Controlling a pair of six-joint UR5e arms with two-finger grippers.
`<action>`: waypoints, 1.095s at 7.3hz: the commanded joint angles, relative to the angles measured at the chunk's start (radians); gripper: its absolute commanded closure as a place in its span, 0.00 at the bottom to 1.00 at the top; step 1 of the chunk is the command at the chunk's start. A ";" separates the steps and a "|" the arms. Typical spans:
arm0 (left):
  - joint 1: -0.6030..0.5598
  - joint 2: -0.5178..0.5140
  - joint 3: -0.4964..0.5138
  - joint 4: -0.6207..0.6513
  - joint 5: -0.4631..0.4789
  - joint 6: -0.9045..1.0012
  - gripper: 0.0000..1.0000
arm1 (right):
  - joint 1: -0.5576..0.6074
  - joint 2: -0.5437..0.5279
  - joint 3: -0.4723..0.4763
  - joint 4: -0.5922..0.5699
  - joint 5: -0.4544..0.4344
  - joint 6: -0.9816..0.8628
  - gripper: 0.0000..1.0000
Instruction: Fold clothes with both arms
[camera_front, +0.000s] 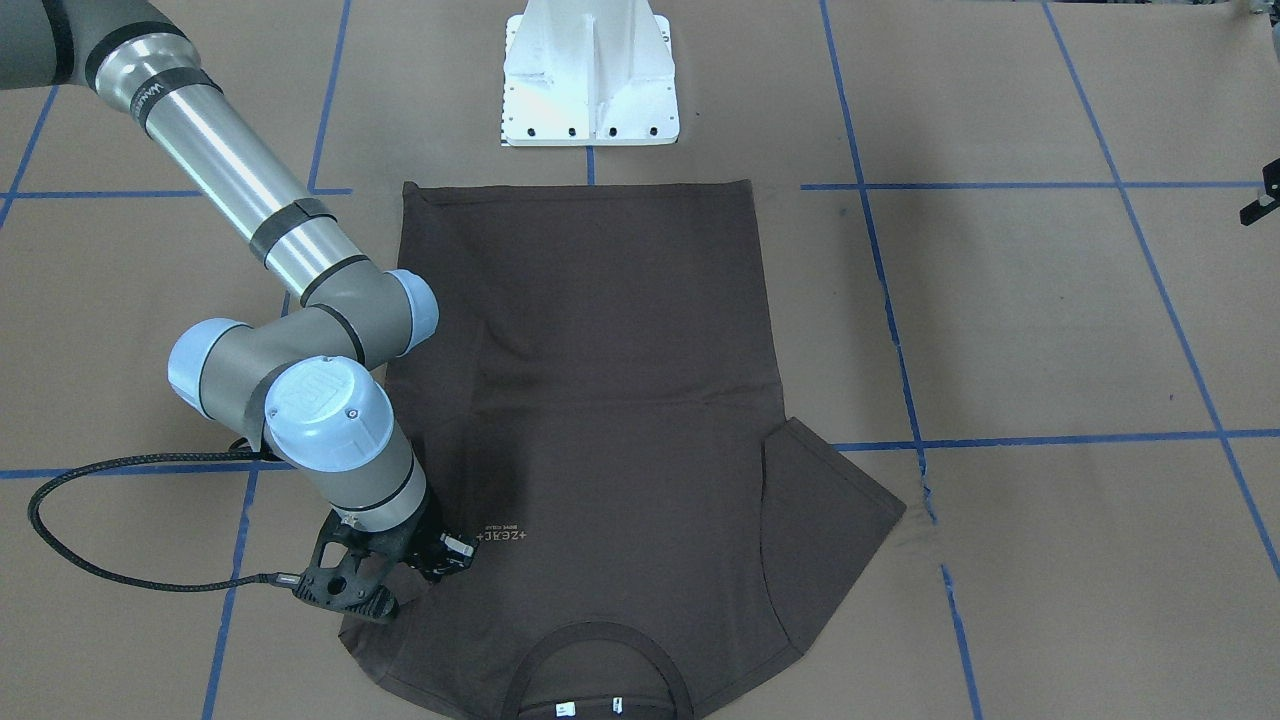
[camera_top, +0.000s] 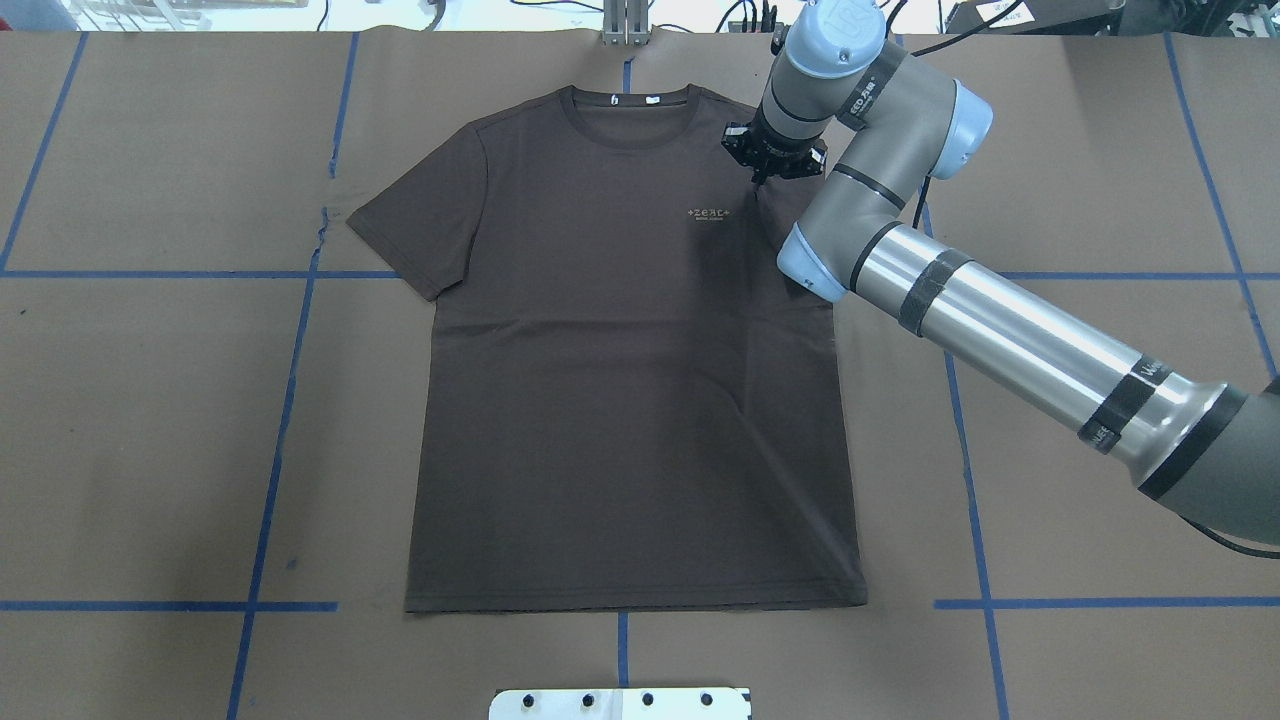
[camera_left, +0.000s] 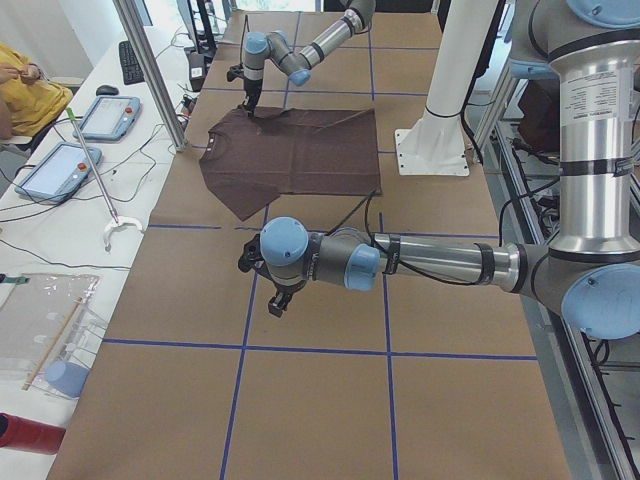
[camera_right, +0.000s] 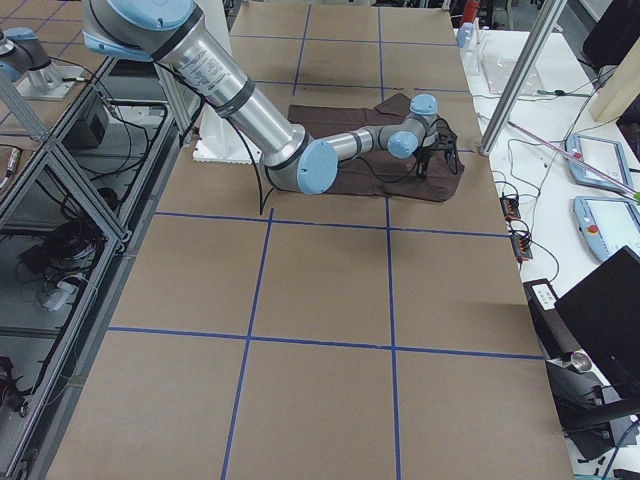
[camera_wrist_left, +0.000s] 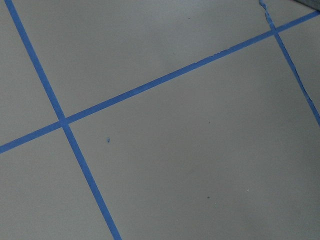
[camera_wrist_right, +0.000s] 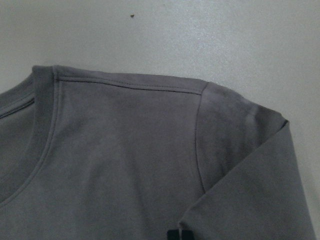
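My left pincer (camera_left: 274, 298) hangs over bare brown paper (camera_wrist_left: 200, 165) and blue tape lines (camera_wrist_left: 65, 122), well apart from the cloth. I judge it waits there until a fold needs two hands. I cannot tell how far open it is.

The dark brown T-shirt (camera_top: 620, 400) lies flat and face up in the middle of the table, hem toward my base, which suits folding. Its left sleeve (camera_top: 415, 235) is spread out on the paper. The ribbed collar (camera_top: 628, 118) is at the far edge and the small pale logo (camera_top: 710, 214) sits just beside my right wrist.

The right sleeve (camera_wrist_right: 250, 190) lies turned in over the chest. My right pincer (camera_wrist_right: 182, 234) stands at that sleeve's edge, tips almost together, apparently pinching the cloth to lay this first fold.
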 joint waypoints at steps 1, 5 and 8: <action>0.002 -0.011 0.005 0.000 0.000 -0.003 0.00 | -0.024 0.002 -0.007 0.000 -0.057 0.012 0.33; 0.153 -0.176 -0.004 -0.123 0.088 -0.485 0.00 | 0.002 -0.107 0.187 -0.005 0.047 0.020 0.00; 0.415 -0.399 0.105 -0.204 0.354 -0.923 0.00 | 0.019 -0.341 0.497 -0.003 0.093 0.023 0.00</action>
